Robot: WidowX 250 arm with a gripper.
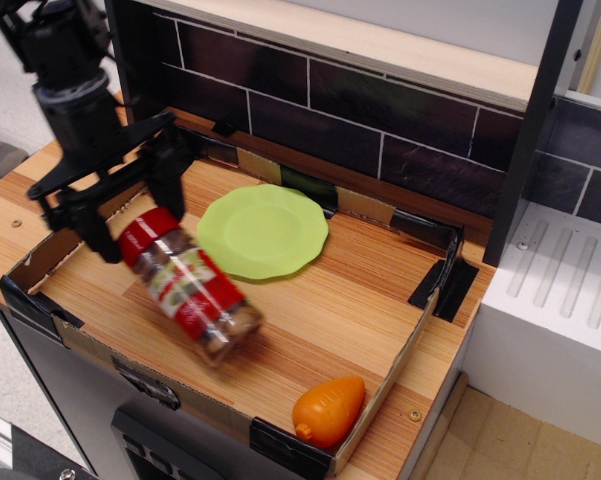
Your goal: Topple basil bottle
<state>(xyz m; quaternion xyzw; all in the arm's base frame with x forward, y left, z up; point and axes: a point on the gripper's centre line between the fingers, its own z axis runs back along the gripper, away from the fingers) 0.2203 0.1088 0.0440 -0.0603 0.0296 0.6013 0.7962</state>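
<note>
The gripper (130, 195) holds the basil bottle by its lid at the tray's (380, 390) left edge; the basil bottle (188, 285) leans steeply left beneath it, bare floor right, carrot (329, 410) near corner

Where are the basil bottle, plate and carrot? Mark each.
basil bottle (185, 290): main view, on its label.
plate (263, 231): main view, on its centre.
carrot (329, 409): main view, on its body.
</note>
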